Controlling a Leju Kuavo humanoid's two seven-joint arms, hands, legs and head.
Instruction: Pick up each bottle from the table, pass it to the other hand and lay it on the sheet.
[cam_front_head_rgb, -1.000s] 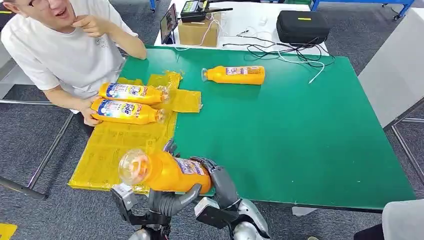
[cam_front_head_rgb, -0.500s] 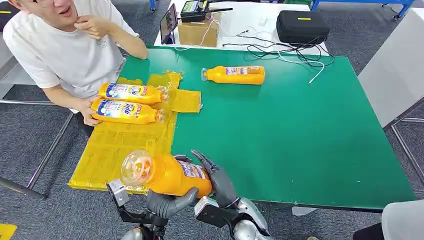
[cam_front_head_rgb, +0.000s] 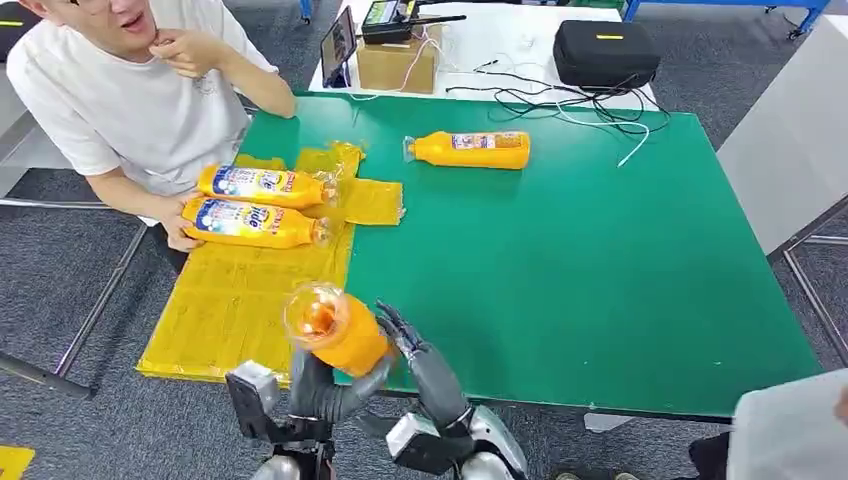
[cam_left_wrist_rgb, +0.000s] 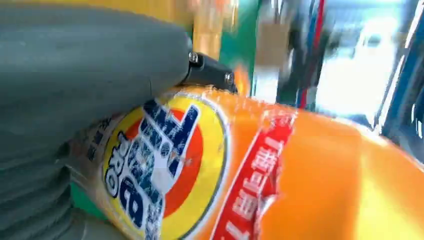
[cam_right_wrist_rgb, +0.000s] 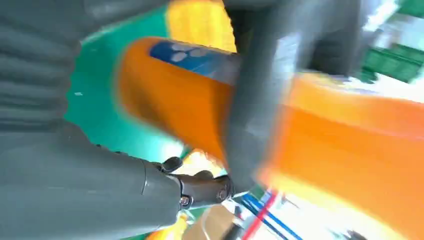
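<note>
Head view: left hand (cam_front_head_rgb: 325, 388) grips the orange plastic detergent bottle (cam_front_head_rgb: 337, 329) at the table's near edge; right hand (cam_front_head_rgb: 425, 362) is loosely spread against it. Premature release risks dropping it short of the yellow sheet (cam_front_head_rgb: 240, 290).

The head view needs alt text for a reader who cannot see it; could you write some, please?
The robot's left hand holds an orange detergent bottle at the near table edge, with the right hand beside it. Two bottles lie on the yellow sheet by a seated person; another bottle lies on the green table.
</note>
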